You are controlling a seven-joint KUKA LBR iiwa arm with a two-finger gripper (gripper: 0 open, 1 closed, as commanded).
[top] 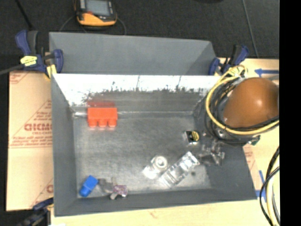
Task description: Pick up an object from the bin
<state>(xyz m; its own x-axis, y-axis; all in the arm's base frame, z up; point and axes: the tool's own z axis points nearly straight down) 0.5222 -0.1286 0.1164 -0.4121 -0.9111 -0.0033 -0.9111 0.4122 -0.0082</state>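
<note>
Clear plastic piece (178, 171) lies low right in the bin (141, 60), just beside the gripper (212, 153), whose state I cannot tell, a yellow bit (191, 136) nearby.

Black floor (155, 13) lies behind, with an orange-black device (96, 11) on it.

matt grey metal bin (141, 84); glossy orange plastic block (102, 117); clear shiny plastic piece (179, 169).
</note>
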